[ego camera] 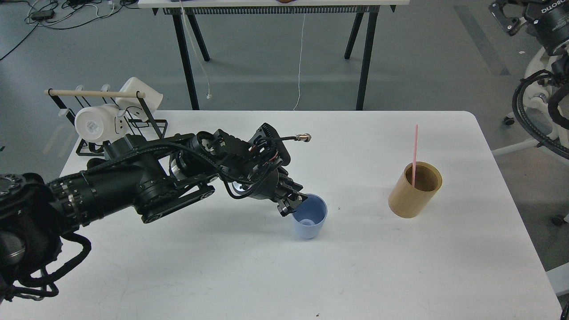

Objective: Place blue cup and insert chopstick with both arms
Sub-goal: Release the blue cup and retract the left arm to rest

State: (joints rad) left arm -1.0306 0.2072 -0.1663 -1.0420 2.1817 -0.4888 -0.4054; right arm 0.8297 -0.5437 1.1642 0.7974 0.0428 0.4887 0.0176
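Note:
The blue cup (310, 221) stands upright on the white table (355, 275), a little right of the middle. My left gripper (293, 203) reaches in from the left and is at the cup's left rim. Its dark fingers (286, 210) look closed on the rim wall. The pink chopstick (414, 153) stands nearly upright inside the tan wooden cylinder (413, 191) at the right of the table, well apart from the cup. My right gripper's fingers are out of view.
A black wire rack (120, 129) with a beige wooden rod and white mugs (95, 124) stands at the table's back left corner. A second table's black legs (186, 58) stand behind. Machinery with cables (542, 66) is off the table's right edge.

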